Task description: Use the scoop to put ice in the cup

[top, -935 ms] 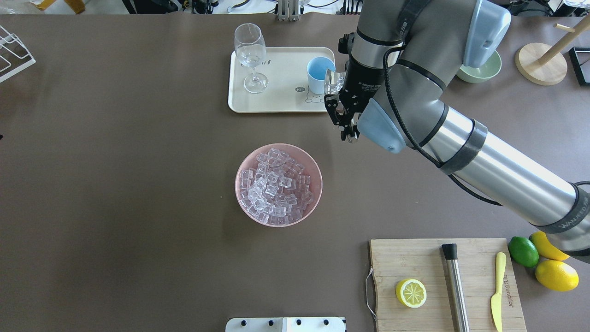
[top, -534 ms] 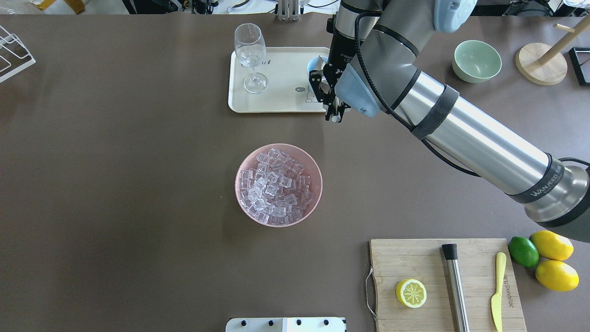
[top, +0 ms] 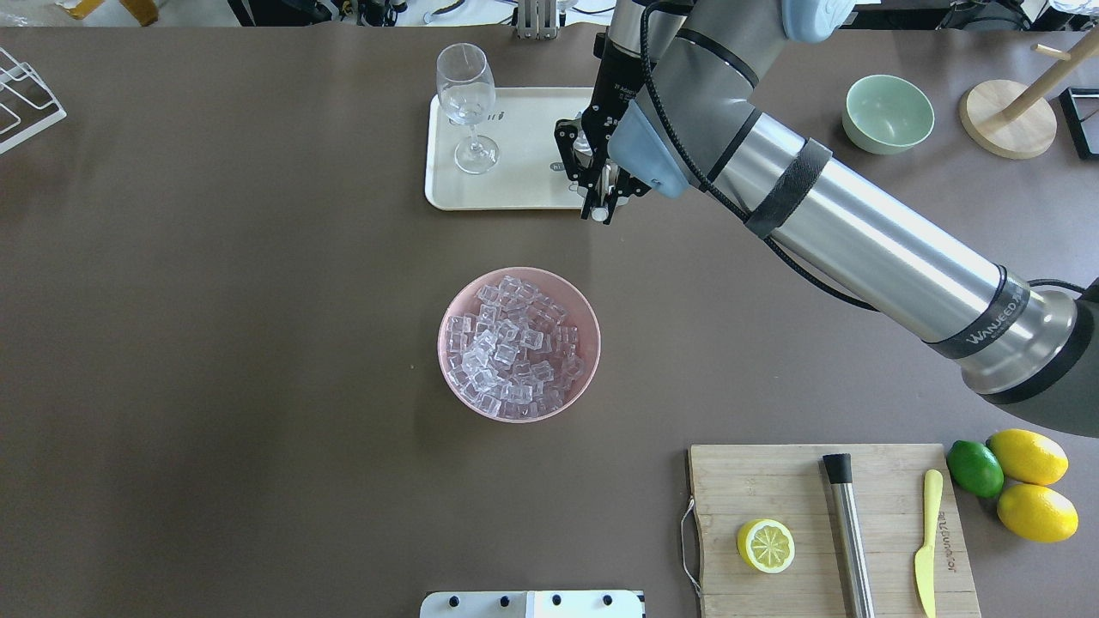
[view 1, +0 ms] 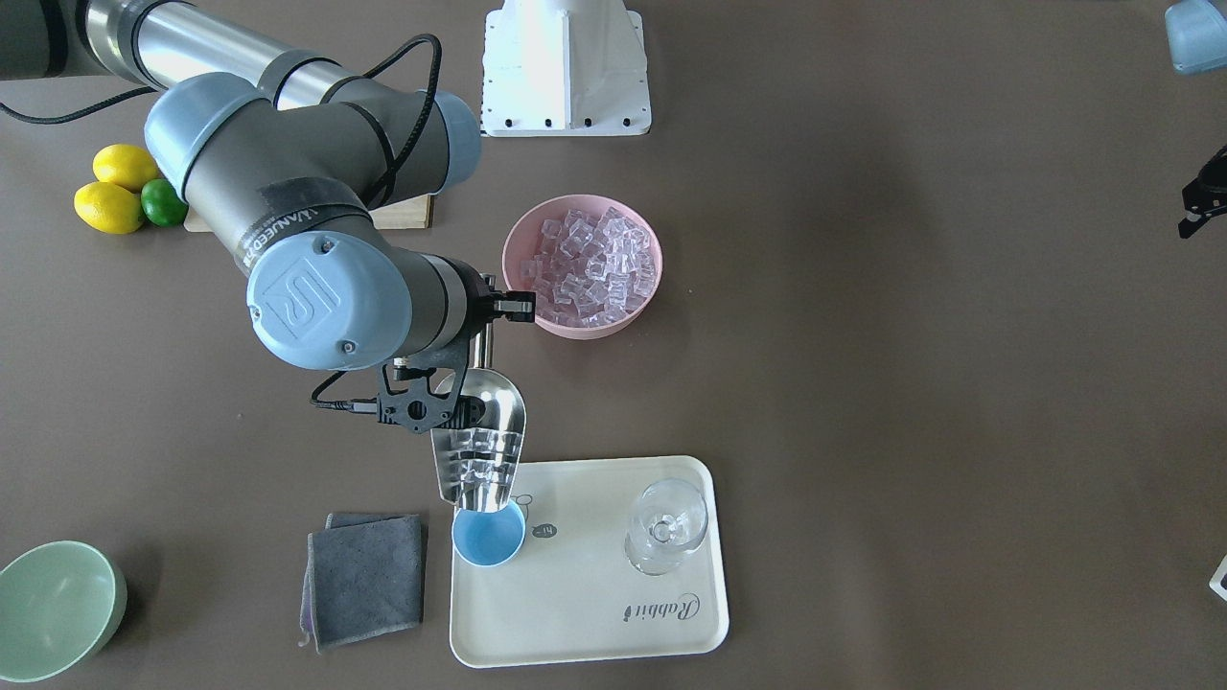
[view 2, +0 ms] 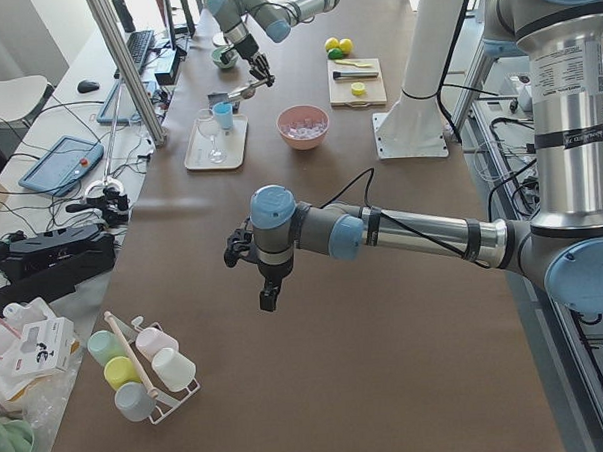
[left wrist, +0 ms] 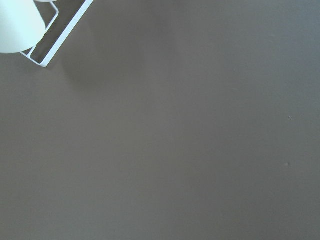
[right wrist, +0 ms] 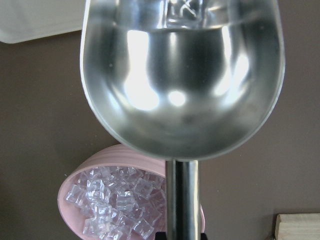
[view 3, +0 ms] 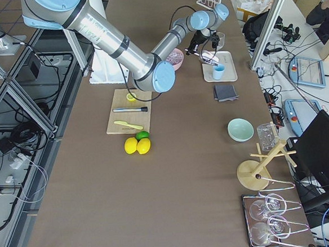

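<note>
My right gripper [view 1: 436,407] is shut on the handle of the steel scoop [view 1: 487,407]. The scoop is tilted mouth-down just above the light-blue cup [view 1: 487,544], which stands on the cream tray [view 1: 594,623]. Several ice cubes [view 1: 476,468] lie near the scoop's lip. More ice fills the pink bowl [top: 519,343]. In the overhead view the right gripper [top: 601,193] and arm hide the cup. The right wrist view shows the scoop's trough [right wrist: 182,85] from behind. My left gripper [view 2: 267,288] hangs over bare table far from these; I cannot tell whether it is open or shut.
A stemmed glass [top: 468,103] stands on the tray's other end. A grey cloth [view 1: 366,580] lies beside the tray and a pale-green bowl [top: 887,112] stands farther off. A cutting board [top: 816,549] carries a lemon half, a steel cylinder and a knife.
My right arm has swung left over the tray with the scoop. The scoop's mouth has come over the cup, which the arm now hides in the overhead view.
</note>
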Robot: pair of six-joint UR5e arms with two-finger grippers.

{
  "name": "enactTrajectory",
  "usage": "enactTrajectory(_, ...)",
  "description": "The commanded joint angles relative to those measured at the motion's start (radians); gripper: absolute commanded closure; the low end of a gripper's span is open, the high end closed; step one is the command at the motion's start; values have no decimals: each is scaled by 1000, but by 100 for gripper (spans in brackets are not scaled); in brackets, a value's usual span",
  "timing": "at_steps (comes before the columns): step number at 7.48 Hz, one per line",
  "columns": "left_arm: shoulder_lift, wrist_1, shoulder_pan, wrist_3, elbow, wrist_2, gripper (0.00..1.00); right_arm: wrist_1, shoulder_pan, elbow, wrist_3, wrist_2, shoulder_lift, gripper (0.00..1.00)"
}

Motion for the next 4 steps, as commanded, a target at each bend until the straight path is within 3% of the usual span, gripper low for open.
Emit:
enactTrajectory(1,23,5,-62,0,48,-42,1,0,28,-13,0,53,1,100)
enactTrajectory(4,38,5,-107,0,108,-80,1,1,44,-19,0,95,3,100)
